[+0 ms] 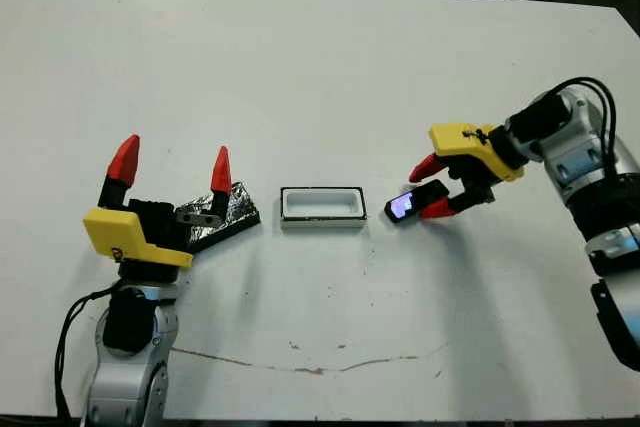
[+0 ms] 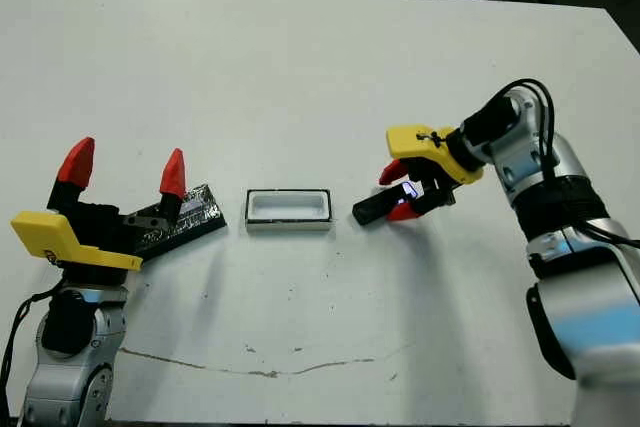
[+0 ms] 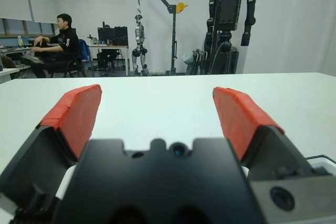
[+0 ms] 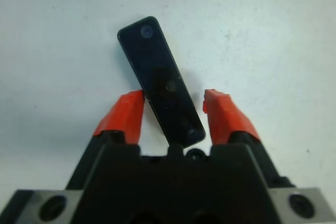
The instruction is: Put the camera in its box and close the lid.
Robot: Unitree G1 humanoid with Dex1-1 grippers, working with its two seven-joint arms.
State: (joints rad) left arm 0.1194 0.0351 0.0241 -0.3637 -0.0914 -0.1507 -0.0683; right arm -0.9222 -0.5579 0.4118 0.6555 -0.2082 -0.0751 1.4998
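Right hand [image 4: 174,109] sat low over the camera [image 4: 160,80], fingers [image 4: 127,115] straddling its near end, one touching, not clenched. Camera lay on the tabletop [image 1: 320,67] just right of the open box [image 1: 322,205]. Left hand [image 1: 172,169] was spread wide, holding nothing, lid [image 1: 228,217] just beside it.

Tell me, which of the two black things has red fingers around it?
The camera, the small bar right of the box. The right gripper straddles it, open. The crinkly lid lies beside the left gripper, not between its fingers.
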